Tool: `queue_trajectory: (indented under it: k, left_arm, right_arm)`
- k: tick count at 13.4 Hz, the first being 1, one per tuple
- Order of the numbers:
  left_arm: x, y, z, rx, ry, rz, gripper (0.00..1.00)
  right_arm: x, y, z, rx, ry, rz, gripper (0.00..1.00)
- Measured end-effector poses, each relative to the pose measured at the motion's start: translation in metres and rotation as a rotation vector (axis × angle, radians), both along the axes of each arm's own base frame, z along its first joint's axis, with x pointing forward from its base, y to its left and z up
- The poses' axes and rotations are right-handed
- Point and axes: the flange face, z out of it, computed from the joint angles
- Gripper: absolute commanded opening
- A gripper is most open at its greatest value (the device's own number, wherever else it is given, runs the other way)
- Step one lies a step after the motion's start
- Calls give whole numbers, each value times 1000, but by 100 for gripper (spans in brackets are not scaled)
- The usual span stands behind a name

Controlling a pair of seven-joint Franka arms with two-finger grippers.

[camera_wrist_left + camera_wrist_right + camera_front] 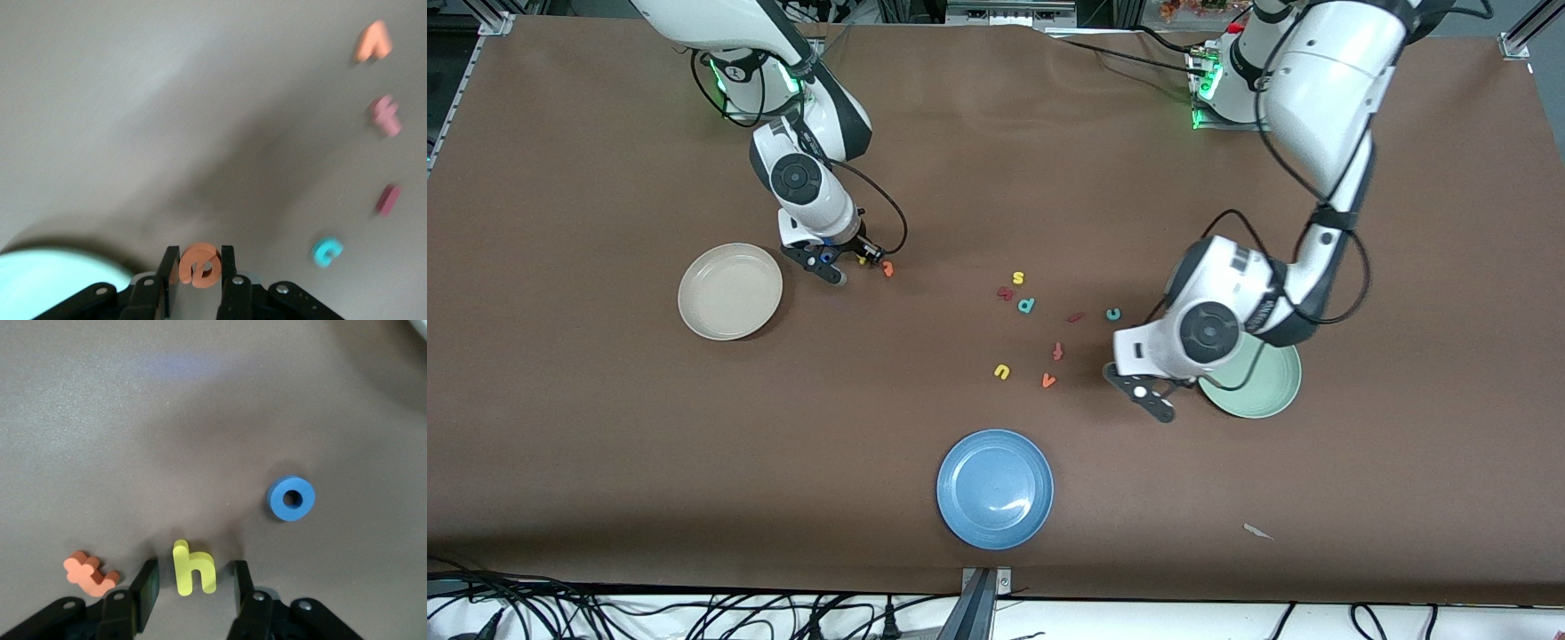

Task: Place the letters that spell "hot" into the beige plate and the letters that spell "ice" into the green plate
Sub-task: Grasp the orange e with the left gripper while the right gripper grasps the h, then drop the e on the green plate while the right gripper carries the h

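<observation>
While the left arm is raised over the table (996, 160), the move that counts is on the right arm's end, just beside the beige plate (730, 291), which lies bare. Green plate (1263, 391) sits toward the left arm's end, partly under that arm's wrist, nothing visible in it. Blue plate (995, 488) is nearest the front cam, not part of the job.

Right gripper (192, 581) is low over the table w/ the yellow h (192, 568) right between its fingers (145, 585). The h's long axis runs along the fingers, stem toward one pad, arch toward the other; small gaps show on both sides, so the jaws are spread, straddling, not yet pinching. Blue o (291, 498) lies flat near the h, clear of the fingers; orange t (91, 573) lies just beside one finger on the outside. Closing should catch the h alone, tho the t is close enough to get nudged.

Left gripper (200, 267) is pinching the orange e (199, 265) across its width, over the table beside the green plate's rim. Teal c (327, 251) and dark red i (388, 199) lie flat nearby, well apart from its fingers; left arm is plainly the nearer one for both.
</observation>
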Motion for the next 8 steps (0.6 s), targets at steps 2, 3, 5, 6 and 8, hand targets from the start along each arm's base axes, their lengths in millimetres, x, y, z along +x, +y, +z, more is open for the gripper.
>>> queue_trajectory:
  k: [2,3,5,6,8]
  left_arm:
    - [10,48,1,-12,27,-33,18]
    - [13,69,-4,-22,40,-53,19]
    - [9,94,-20,-24,60,-85,61]
    - [5,96,-29,-3,52,-109,100]
    - [-3,90,-45,19,37,-149,100]
  right_arm:
    - [0,1,0,3,-4,0,30]
    - [0,1,1,4,-6,0,25]
    - [0,1,1,5,-8,1,18]
    - [0,1,1,5,-7,1,18]
    - [0,1,1,5,-7,1,18]
